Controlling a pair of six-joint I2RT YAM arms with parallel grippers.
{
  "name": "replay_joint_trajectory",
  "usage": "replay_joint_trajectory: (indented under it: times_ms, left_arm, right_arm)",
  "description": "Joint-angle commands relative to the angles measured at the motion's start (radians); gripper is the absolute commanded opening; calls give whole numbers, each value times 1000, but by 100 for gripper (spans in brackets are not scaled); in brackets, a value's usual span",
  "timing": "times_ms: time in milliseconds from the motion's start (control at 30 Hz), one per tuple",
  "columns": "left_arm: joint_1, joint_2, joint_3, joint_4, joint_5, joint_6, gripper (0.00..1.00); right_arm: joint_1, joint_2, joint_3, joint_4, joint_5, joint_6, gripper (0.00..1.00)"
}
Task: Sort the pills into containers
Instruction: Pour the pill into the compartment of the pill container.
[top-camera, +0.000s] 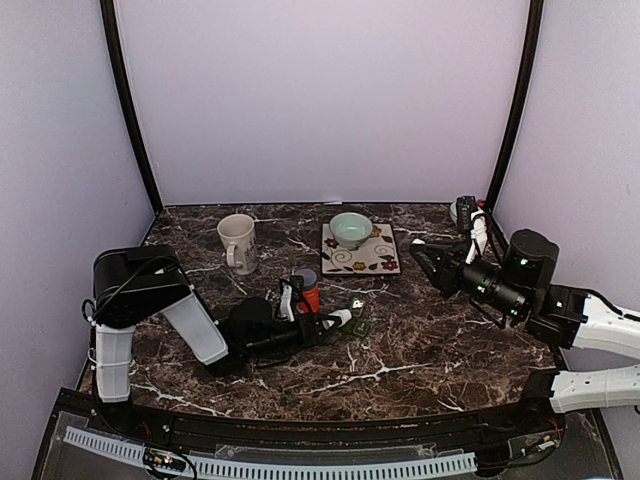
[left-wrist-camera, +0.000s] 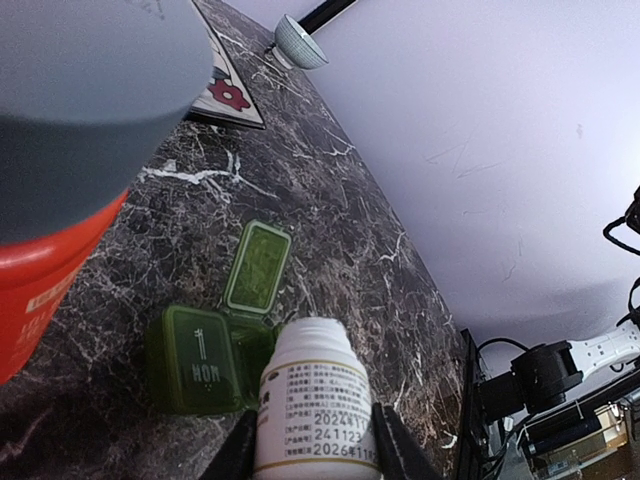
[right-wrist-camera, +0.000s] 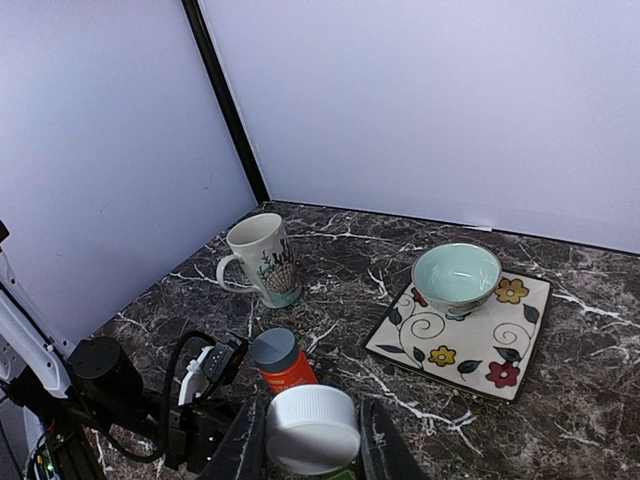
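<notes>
Clasping white plastic bottle (left-wrist-camera: 316, 415) in left gripper (left-wrist-camera: 316, 455), white round cap (right-wrist-camera: 313, 425) in right gripper (right-wrist-camera: 312, 445); risking pills overshooting dark green pill-box strip (left-wrist-camera: 215, 350) by overtilting.

Right tool (right-wrist-camera: 314, 450) clamped on a white cap (right-wrist-camera: 312, 422), orange bottle (right-wrist-camera: 284, 366), beige mug (right-wrist-camera: 262, 258), pale bowl (right-wrist-camera: 456, 278) on floral plate (right-wrist-camera: 500, 350)

Dark brown marble-patterned table top (top-camera: 420, 350) looks polished and smooth. The small dark green pill box (left-wrist-camera: 205, 365) is translucent plastic with raised lettering. The white plastic bottle (left-wrist-camera: 315, 400) bears a printed paper label. The round white plastic cap (right-wrist-camera: 312, 428) is smooth, faintly glossy. The pale green ceramic bowl (right-wrist-camera: 456, 278) is glazed and shiny
</notes>
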Motion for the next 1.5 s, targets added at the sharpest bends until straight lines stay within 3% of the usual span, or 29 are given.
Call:
replay_joint_trajectory:
  times_ms: [0, 1467]
  left_arm:
    - [-11, 0, 25, -28, -13, -2, 0]
    - [-42, -63, 44, -153, -93, 48, 0]
  right_arm:
    - [-12, -12, -11, 27, -14, 2, 0]
    - [-21, -12, -18, 26, -35, 19, 0]
